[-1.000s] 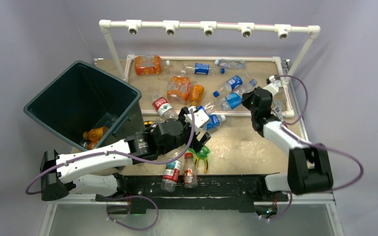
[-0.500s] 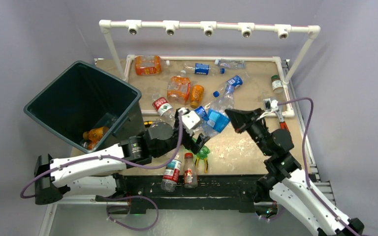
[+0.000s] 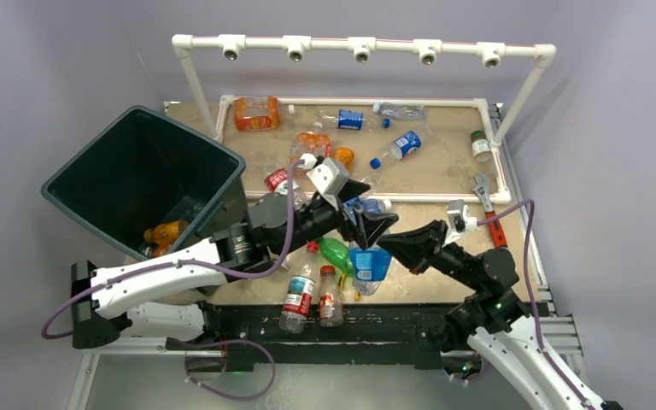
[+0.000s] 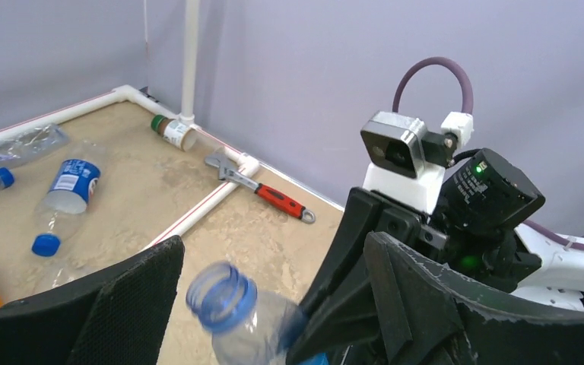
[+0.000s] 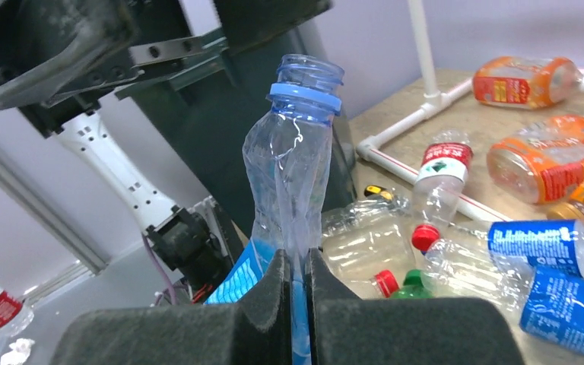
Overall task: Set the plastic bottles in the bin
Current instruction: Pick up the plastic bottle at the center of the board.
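Over the last second the right arm has left the far right of the desk [image 3: 427, 171], where it was reaching in among the bottles by the white pipe frame. It has swung back to the near centre, carrying a crushed clear bottle [image 3: 367, 263] with a blue label. The right gripper [image 5: 295, 281] is pinched tight on the flattened body of that bottle, which stands neck up with its cap off, lifted above the green bottle [image 3: 335, 254] and the others lying at the near edge.

The left arm has risen to meet it. The left gripper [image 4: 274, 277] is spread wide, with one finger on each side of the bottle's blue-ringed neck. As far as its wrist view shows, neither finger touches the bottle, so it holds nothing.

This looks like a hand-over: the bin [image 3: 149, 162] stands at the far left, on the left arm's side, and the right arm would have a long reach to it. The bottle is not yet passed, since only the right gripper has hold of it. The left gripper would need to close on the neck or shoulder before the right lets go. An orange bottle [image 3: 164, 232] already lies in the bin, and many bottles are spread over the desk, so most of the task remains.
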